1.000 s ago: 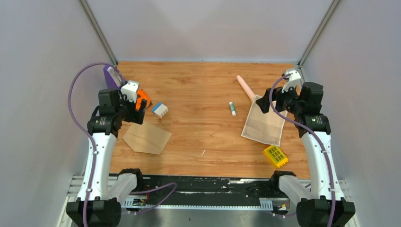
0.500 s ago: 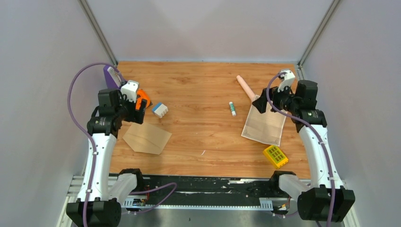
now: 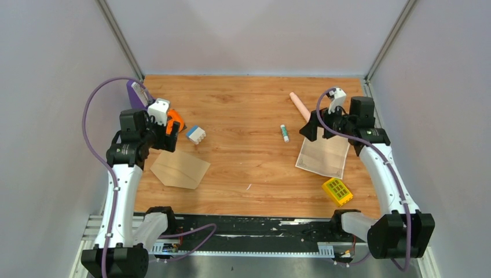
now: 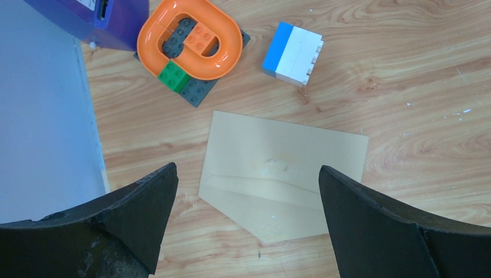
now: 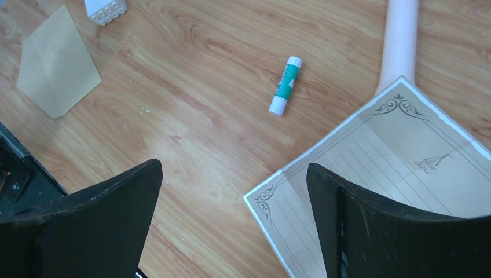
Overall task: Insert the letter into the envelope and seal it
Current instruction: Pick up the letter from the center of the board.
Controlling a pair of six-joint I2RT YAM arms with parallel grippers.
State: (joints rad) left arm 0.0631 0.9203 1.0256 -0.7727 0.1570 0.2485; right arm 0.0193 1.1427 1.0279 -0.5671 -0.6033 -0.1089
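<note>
The letter (image 3: 323,155), a pale lined sheet with a decorated border, lies flat on the right of the wooden table. It also shows in the right wrist view (image 5: 394,156). My right gripper (image 3: 317,126) hovers open above its far left corner (image 5: 234,167), holding nothing. The tan envelope (image 3: 180,168) lies flat at the left with its pointed flap spread out. My left gripper (image 3: 161,139) hangs open above its left end (image 4: 248,169), with the envelope (image 4: 284,179) showing between the fingers. The envelope (image 5: 55,61) is also visible far off in the right wrist view.
A glue stick (image 3: 284,132) lies left of the letter, and a pink cylinder (image 3: 301,107) touches its far corner. A yellow block (image 3: 337,191) sits in front of the letter. Beyond the envelope are a blue-white brick (image 3: 195,134), an orange ring on a brick plate (image 3: 175,123) and a purple box (image 3: 136,94).
My right arm has shifted a little left and down, its open gripper still above the letter's far end. The left arm has not moved.
</note>
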